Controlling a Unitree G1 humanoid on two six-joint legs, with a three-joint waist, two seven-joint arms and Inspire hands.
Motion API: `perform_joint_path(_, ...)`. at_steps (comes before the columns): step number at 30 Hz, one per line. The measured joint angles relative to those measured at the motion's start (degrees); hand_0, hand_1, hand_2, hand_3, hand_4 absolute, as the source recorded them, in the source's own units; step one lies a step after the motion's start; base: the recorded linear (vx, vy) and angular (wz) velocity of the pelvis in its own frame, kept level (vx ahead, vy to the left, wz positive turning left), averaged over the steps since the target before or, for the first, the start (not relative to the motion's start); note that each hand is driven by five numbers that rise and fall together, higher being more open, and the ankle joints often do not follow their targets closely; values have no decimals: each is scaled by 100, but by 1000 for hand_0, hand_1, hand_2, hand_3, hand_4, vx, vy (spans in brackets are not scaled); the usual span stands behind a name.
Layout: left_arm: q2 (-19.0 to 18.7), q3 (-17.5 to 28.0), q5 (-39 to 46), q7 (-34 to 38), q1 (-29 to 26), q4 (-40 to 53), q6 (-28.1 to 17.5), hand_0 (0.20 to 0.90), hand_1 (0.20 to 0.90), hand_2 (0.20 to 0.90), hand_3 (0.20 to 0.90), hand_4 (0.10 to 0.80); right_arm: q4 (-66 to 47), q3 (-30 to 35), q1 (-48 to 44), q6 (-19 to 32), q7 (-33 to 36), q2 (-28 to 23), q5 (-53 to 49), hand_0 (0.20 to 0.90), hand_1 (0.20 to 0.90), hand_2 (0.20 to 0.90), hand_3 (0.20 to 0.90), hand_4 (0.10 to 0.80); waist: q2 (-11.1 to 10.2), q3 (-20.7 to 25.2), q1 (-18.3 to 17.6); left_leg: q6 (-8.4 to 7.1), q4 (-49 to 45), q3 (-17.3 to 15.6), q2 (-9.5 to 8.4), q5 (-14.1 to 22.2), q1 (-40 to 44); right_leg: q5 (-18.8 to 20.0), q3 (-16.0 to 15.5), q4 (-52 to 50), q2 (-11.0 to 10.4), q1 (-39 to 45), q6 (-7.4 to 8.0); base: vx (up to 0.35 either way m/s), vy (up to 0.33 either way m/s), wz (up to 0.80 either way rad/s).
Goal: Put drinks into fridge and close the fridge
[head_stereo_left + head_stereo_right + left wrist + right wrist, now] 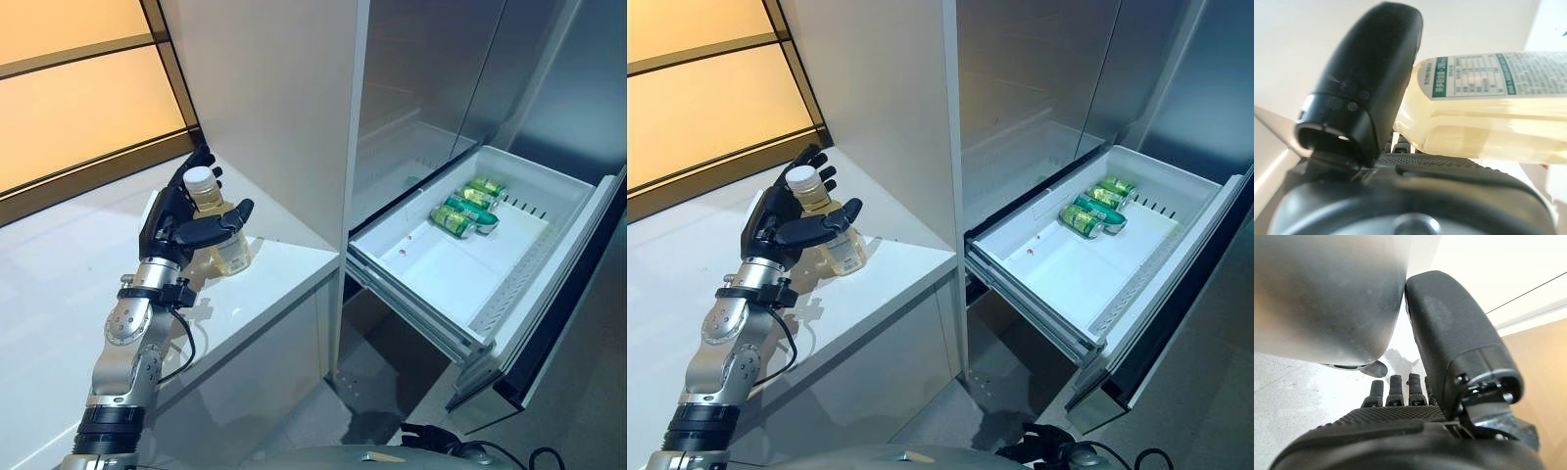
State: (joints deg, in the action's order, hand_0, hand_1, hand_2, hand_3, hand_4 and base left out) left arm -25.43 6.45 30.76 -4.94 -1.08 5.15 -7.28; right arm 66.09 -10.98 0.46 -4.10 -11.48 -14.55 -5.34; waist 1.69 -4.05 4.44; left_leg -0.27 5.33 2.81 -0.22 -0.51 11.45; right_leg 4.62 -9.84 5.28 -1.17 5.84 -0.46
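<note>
so, scene: a white counter (59, 294) stood beside a tall fridge (284, 108), with an orange wall panel (69, 88) behind the counter.
bottle: a clear bottle (217, 227) of pale yellow drink with a white cap stood upright on the counter, near the fridge's side wall.
left hand: the left hand (181, 220) was around the bottle, fingers behind it and thumb across its front; the left wrist view showed the thumb (1364, 93) lying against the bottle's shoulder, beside the label. it was not yet grasping the bottle, which still rested on the counter.
right hand: the right hand (1400, 418) showed only in its own wrist view, low over a pale speckled floor, next to a grey rounded surface. its thumb (1459, 342) was extended and its short row of fingers pointed straight, holding nothing.
drawer: the fridge's lower drawer (431, 279) was pulled out, white inside.
cans: green cans (468, 208) lay on their sides together at the drawer's far end, touching one another.
upper fridge: the compartment (411, 147) above the drawer was closed.
</note>
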Motion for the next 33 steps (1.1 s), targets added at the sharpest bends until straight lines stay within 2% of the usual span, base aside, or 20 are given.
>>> perform_joint_path(23, -1, 0, -267, 198, 0, -32, -16, 900, 900, 900, 900, 800, 3, 3, 27, 5, -3, 0, 4, 900, 900, 900, 900, 800, -3, 2, -12, 0, 0, -87, 3, 5, 43, 22, 80, 1, 11, 4, -9, -1, -1, -1)
perform_joint_path(33, -1, 2, -396, 727, 1, -188, -48, 900, 900, 900, 900, 800, -44, 2, 45, -8, -3, -1, 6, 900, 900, 900, 900, 800, -16, 12, -13, -3, 1, -101, 8, 7, 75, 25, 94, 1, 18, 29, -13, 0, 0, 0)
